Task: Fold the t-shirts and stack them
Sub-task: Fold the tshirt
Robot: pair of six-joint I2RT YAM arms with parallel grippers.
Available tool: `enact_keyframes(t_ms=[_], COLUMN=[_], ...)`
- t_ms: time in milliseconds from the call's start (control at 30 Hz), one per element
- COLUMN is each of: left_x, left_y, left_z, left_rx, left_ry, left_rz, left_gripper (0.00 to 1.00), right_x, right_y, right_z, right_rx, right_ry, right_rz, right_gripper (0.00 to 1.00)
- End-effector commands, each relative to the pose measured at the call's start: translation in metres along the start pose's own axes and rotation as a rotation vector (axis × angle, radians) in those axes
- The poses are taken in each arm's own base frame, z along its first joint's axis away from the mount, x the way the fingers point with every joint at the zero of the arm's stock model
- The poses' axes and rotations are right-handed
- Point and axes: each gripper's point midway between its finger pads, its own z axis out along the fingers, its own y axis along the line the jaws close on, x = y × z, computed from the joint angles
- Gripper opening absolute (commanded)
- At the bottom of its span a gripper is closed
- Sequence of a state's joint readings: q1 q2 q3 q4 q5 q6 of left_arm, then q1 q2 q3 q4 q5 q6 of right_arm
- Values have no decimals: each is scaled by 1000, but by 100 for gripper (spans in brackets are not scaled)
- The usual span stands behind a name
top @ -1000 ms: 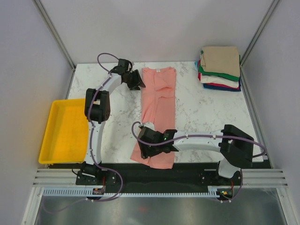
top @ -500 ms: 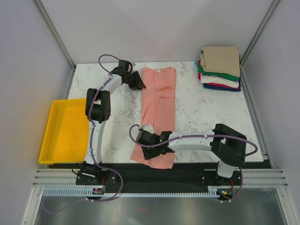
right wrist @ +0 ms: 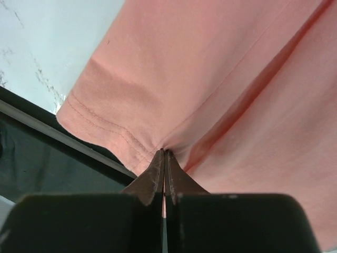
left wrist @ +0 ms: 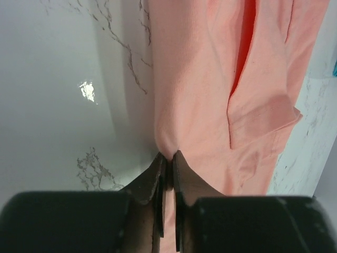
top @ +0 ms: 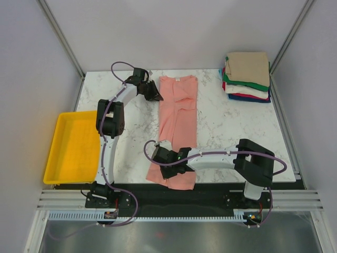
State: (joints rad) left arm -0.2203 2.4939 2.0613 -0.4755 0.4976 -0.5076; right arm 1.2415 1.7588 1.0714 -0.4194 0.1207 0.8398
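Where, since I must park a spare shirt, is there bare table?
Widest bare marble: right of the salmon-pink shirt, between the folded stack and the right arm. The strip between shirt and yellow tray is crowded by the left arm.

Seen from my remote console: a plain salmon-pink shirt (top: 178,113), no print on it, against a white table (top: 231,126) veined with grey marbling, and a bright yellow tray (top: 73,147). My left arm (top: 108,153) and right arm (top: 216,159) are white with black joints and purple cables. The stack (top: 247,76) runs tan on top, then green, white, red and blue.
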Motion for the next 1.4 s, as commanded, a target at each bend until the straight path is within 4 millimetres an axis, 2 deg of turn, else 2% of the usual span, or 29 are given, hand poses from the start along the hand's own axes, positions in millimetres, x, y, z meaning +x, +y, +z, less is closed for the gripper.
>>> enact_keyframes(t_ms=[0, 67, 167, 300, 400, 500, 700, 800, 967, 1100, 1167, 1200, 1233, 1267, 1300, 1367], left_x=[7, 7, -4, -22, -34, -48, -76, -82, -83, -82, -81, -86, -87, -90, -99, -105], left_y=[7, 6, 11, 13, 14, 11, 3, 6, 19, 22, 21, 13, 6, -1, -15, -21], left_z=[11, 11, 5, -7, -12, -16, -29, -31, -30, -29, -33, -40, -46, -52, -69, -89], left_rx=[2, 6, -46, -81, -76, -69, -58, -56, -112, -124, -130, -122, -116, -111, -104, -144], left_ry=[18, 19, -29, -85, -112, -140, -200, -204, -203, -197, -187, -200, -198, -207, -240, -272], left_rz=[12, 14, 23, 39, 33, 47, 69, 88, 132, 136, 133, 140, 145, 167, 189, 200], left_gripper=[10, 2, 2, 2, 2, 2, 2, 2, 2, 3, 26, 39, 51, 66, 73, 88], right_x=[-9, -9, -15, -25, -23, -16, -2, 2, 10, 13, 10, 7, 2, -4, -14, -38], right_y=[10, 10, 14, 20, 19, 15, 7, 2, -11, -14, -10, -11, -13, -13, -15, -23], right_z=[0, -2, -15, -44, -58, -62, -61, -59, -51, -42, -42, -43, -45, -49, -57, -67], right_rx=[-10, -14, -40, -88, -114, -127, -122, -108, -69, -47, -51, -40, -33, -34, -35, -34], right_ry=[-29, -30, -56, -94, -101, -85, -49, -44, -33, -16, -19, -33, -52, -72, -111, -167], right_rz=[-4, -4, -3, -9, -9, -10, 1, 12, 18, 1, -9, -7, -3, -2, 4, 18], right_gripper=[0, 0, 0, 0, 0, 0, 0, 0, 0, 0, 3, 9, 18, 35, 45, 64])
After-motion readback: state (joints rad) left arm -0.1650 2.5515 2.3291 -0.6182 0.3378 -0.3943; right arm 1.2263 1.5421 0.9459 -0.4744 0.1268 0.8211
